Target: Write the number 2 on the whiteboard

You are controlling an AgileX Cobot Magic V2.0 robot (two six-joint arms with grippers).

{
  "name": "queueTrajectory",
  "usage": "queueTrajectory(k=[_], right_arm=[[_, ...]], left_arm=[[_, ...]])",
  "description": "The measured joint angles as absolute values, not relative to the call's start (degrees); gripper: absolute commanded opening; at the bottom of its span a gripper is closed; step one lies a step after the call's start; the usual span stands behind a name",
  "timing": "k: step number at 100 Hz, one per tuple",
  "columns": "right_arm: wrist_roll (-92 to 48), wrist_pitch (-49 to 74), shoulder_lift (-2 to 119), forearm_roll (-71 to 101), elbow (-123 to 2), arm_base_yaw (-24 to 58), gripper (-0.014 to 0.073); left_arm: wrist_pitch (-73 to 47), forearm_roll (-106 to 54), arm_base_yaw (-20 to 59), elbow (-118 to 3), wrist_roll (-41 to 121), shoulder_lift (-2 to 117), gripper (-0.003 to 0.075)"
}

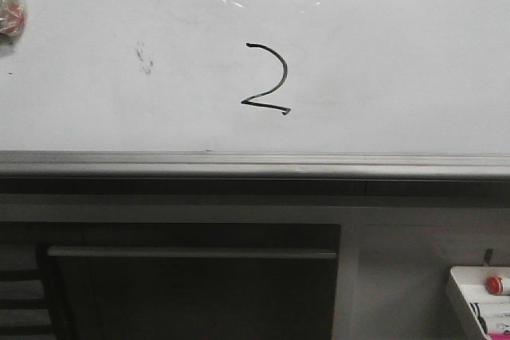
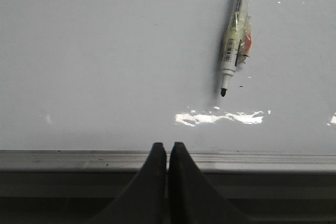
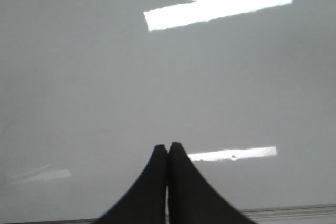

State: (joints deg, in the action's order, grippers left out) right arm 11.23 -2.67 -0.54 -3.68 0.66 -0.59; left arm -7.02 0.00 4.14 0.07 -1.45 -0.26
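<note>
In the front view, the hand-drawn black marker number 2 [image 1: 267, 79] sits near the middle of the large glossy white whiteboard [image 1: 398, 69], right of a small dark smudge [image 1: 144, 57] and above the grey metal bottom rail [image 1: 255, 163]; a small white tray [image 1: 470, 296] holding a red cap [image 1: 496, 284] lies at the lower right. In the left wrist view, the left gripper [image 2: 168, 148] has its jaws pressed together, empty, near the rail, and an uncapped white marker pen [image 2: 235, 38] is fixed on the board. In the right wrist view, the right gripper [image 3: 167, 148] is likewise closed on nothing before bare board.
</note>
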Motion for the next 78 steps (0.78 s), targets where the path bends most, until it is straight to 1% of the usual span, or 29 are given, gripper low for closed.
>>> queueTrajectory(k=[34, 78], right_arm=[[8.1, -1.6, -0.5, -3.5, 0.7, -0.6, -0.0072], [7.7, -1.2, -0.5, -3.3, 0.7, -0.6, -0.0072]], left_arm=[[-7.0, 0.0, 4.1, 0.1, -1.4, -0.3, -0.0018], [-7.0, 0.0, 4.1, 0.1, -1.4, -0.3, -0.0018]])
